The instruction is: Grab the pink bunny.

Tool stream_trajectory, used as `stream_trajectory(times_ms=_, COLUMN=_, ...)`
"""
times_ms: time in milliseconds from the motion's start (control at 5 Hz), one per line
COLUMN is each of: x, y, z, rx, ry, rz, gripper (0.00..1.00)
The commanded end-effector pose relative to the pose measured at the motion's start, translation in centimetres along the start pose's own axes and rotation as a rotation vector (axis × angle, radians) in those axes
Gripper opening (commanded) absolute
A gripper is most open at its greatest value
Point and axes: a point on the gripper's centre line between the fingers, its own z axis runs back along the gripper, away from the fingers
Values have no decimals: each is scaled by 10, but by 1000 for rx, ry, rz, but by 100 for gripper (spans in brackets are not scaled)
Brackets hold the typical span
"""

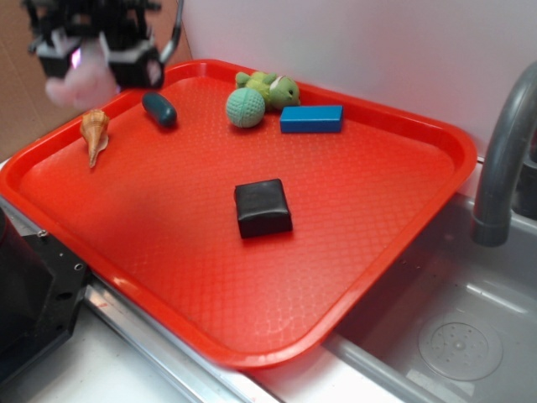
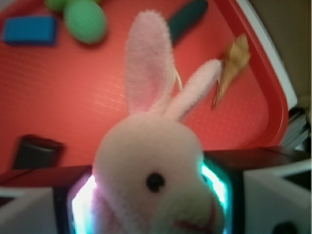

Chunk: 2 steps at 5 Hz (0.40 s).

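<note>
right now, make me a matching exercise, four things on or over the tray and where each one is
Things:
1. pink bunny
2. black block
3. blue block
4. seashell

Places:
A. near the tray's middle
B. by the tray's left rim
C. held in the claw, above the tray's far left corner
D. by the far rim, right of the green turtle

Pairs: 1-C, 2-A, 3-D, 4-B

The exterior view looks down at an angle from in front of the red tray (image 1: 403,243), taking in the whole tray, the sink basin (image 1: 453,336) and the tap (image 1: 503,159) at the right. The wrist view sits just behind the hand (image 2: 156,195), very near the bunny (image 2: 156,165), facing down across the tray. Both share the blue block (image 1: 311,118), green turtle (image 1: 256,99), black block (image 1: 263,208) and shell (image 1: 94,132).
</note>
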Motion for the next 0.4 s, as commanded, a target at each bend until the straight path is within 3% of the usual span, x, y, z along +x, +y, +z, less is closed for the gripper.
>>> stream_trajectory(times_ms=0, x=14, y=-5, z=13, rx=50, ry=2, rz=-129, gripper=0)
stream_trajectory(times_ms=200, x=18, y=-15, z=14, rx=-14, ry=-43, rz=-375, gripper=0)
